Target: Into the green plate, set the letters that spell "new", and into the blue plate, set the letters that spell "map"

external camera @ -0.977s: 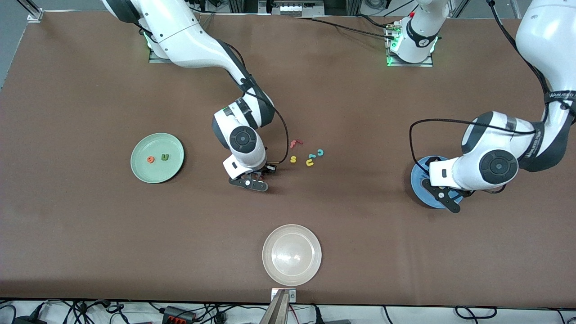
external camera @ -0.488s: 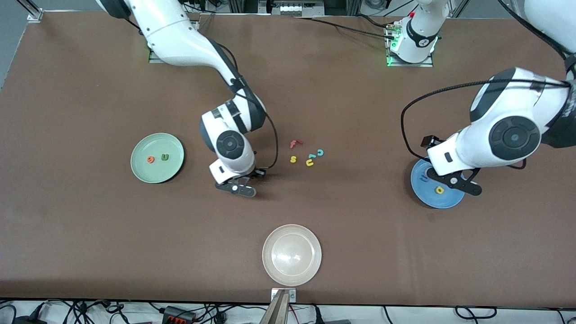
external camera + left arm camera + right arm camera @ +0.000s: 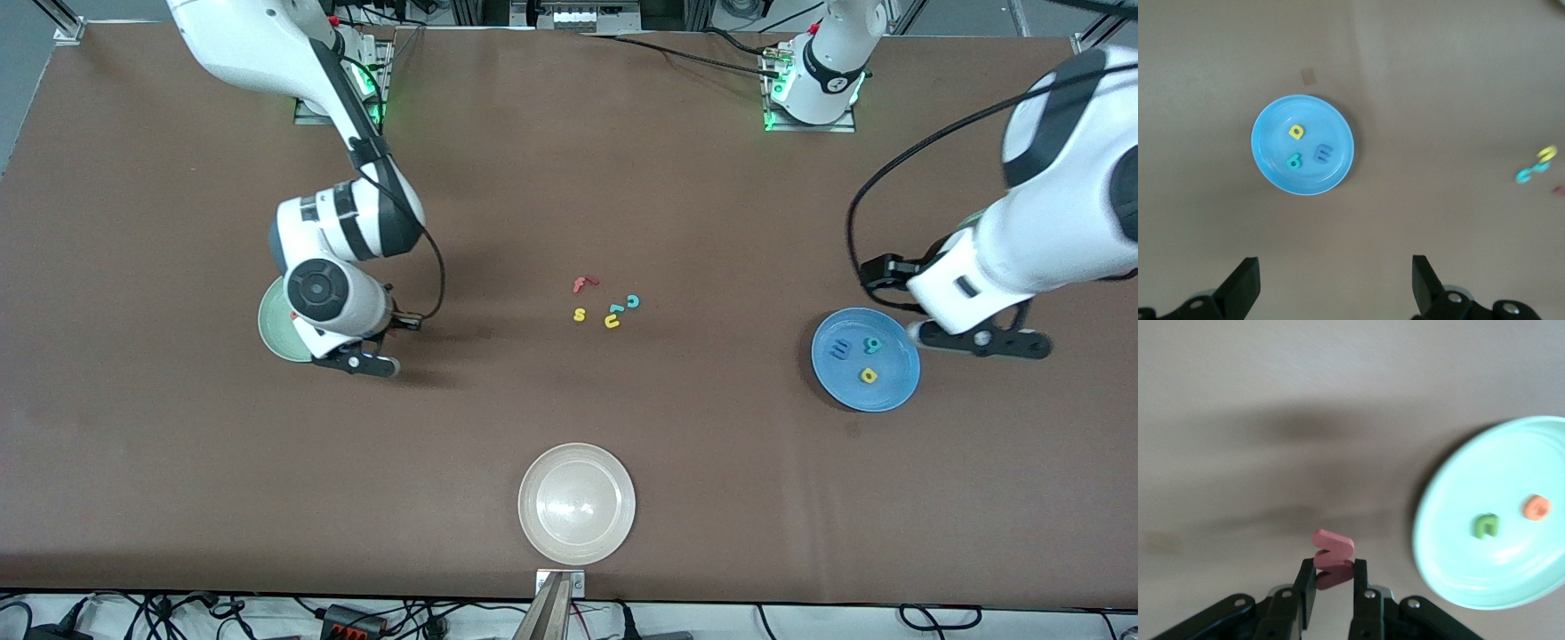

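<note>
The right hand is seen raised over the counter just beside the rim of the green plate, on the side toward the counter's middle. Its fingers are clamped on the pinkish-red w, which stands upright between them. In the right wrist view the olive-green n and the orange e are observed lying apart inside the green plate; in the front view the n is covered by the right arm and the e just shows at the arm's edge.

The left hand is held in the air over bare counter just off the blue plate, at about the plate's 2 o'clock in the front view. Its fingers are spread wide apart and nothing is gripped.

Three letters are recorded inside the blue plate: the blue m at roughly 10 o'clock, the teal a at roughly 1 o'clock, and the yellow p nearer the front camera, just below the plate's middle. None touches another.

Near the middle of the counter a loose cluster is noted: a red f, a yellow s, a teal c and a yellow u, with a further small teal piece beside the u whose shape cannot be made out.

A whitish-beige plate lies at the counter edge nearest the front camera, well apart from everything else.
</note>
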`<act>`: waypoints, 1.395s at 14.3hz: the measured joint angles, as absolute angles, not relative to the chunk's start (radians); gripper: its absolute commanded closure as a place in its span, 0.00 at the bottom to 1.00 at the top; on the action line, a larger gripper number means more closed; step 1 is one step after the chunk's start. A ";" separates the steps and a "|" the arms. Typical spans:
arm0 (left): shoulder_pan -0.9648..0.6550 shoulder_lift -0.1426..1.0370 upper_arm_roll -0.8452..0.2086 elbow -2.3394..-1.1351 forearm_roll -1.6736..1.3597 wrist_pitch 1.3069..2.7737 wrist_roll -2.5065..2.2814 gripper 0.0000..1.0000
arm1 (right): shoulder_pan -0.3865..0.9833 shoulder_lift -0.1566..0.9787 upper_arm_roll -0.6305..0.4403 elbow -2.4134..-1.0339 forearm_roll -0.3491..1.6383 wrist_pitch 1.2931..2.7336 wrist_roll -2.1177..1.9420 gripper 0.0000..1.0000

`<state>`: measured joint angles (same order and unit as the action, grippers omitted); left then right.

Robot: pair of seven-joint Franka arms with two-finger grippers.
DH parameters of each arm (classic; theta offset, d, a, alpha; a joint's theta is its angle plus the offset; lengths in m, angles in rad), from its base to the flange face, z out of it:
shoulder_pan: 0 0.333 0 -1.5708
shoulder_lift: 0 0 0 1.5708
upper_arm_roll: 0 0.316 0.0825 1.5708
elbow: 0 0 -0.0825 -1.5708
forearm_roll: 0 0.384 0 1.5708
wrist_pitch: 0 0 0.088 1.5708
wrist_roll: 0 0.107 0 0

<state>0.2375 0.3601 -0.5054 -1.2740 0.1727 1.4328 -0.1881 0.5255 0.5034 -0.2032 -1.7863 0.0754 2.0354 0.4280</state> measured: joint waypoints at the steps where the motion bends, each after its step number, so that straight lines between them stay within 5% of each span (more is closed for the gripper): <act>1: 0.178 0.303 -0.390 -1.305 0.107 1.469 -0.188 0.00 | 0.524 0.475 -0.227 -1.840 0.075 2.041 0.390 0.94; 5: -0.013 0.107 -0.071 -1.533 0.005 1.696 -0.178 0.00 | 0.472 0.413 -0.267 -1.982 0.075 2.062 0.283 0.94; 11: -0.115 -0.034 0.000 -1.750 0.002 1.808 -0.066 0.00 | 0.461 0.427 -0.263 -2.084 0.075 2.188 0.270 0.89; 12: -0.112 -0.031 0.006 -1.754 0.002 1.801 -0.050 0.00 | 0.460 0.433 -0.263 -2.086 0.075 2.193 0.269 0.65; 13: -0.110 -0.029 0.012 -1.756 0.002 1.787 -0.050 0.00 | 0.460 0.437 -0.263 -2.086 0.075 2.196 0.268 0.01; 17: -0.094 -0.024 0.019 -1.756 0.002 1.770 -0.083 0.00 | 0.448 0.435 -0.264 -2.069 0.075 2.194 0.269 0.00; 20: -0.086 -0.022 0.017 -1.756 0.002 1.769 -0.083 0.00 | 0.446 0.406 -0.267 -1.975 0.075 2.052 0.270 0.00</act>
